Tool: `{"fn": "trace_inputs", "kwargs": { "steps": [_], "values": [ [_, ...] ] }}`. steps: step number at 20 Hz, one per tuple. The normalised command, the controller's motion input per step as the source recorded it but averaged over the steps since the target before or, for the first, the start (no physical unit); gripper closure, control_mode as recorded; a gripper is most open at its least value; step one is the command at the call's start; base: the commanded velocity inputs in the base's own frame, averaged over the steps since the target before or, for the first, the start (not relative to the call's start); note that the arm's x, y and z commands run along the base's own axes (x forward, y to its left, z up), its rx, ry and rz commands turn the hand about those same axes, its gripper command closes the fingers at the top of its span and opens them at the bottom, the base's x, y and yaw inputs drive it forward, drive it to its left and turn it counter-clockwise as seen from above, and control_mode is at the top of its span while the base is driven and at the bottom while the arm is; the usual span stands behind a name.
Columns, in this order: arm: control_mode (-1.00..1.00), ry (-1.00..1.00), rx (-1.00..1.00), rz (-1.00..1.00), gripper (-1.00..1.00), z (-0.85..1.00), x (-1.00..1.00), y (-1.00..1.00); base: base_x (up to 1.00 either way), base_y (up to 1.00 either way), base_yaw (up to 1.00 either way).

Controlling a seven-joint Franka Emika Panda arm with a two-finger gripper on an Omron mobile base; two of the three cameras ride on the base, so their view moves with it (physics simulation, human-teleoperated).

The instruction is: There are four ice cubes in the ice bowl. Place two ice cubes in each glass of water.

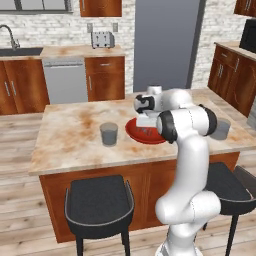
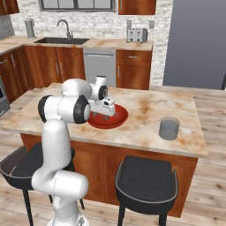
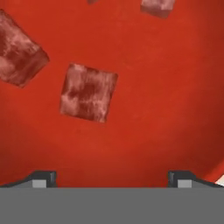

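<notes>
Over ice bowl (image 1: 134, 131) at island counter (image 1: 70, 135) centre: gripper (image 3: 111, 177) low inside bowl, jaws wide apart, nothing between them. Hand view: three ice cubes on red floor, nearest cube (image 3: 89, 92) just ahead of tips and left of centre line, second (image 3: 19, 50) far left, third (image 3: 157, 6) cut by top edge; fourth can't confirm. Left glass (image 1: 109, 134) beside bowl, right glass (image 2: 169, 128) well apart. Neither glass seems to hold ice. Judgement: task barely begun, first pick pending, likely all cubes left to move.
</notes>
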Motion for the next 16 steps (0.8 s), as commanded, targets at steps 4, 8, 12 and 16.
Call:
{"fn": "trace_inputs", "kwargs": {
  "steps": [4, 8, 12, 16],
  "values": [
    [-1.00, 0.10, 0.00, 0.03, -1.00, -0.17, 0.58, 0.00, 0.00, 0.00, 0.00],
    [-1.00, 0.11, 0.00, 0.02, -1.00, -0.26, 0.33, 0.00, 0.00, 0.00, 0.00],
    [-1.00, 0.12, 0.00, 0.01, -1.00, -0.33, 0.29, 0.00, 0.00, 0.00, 0.00],
    [-1.00, 0.05, 0.00, 0.01, -1.00, -0.19, 0.28, -0.01, 0.00, 0.00, 0.00]
  ]
}}
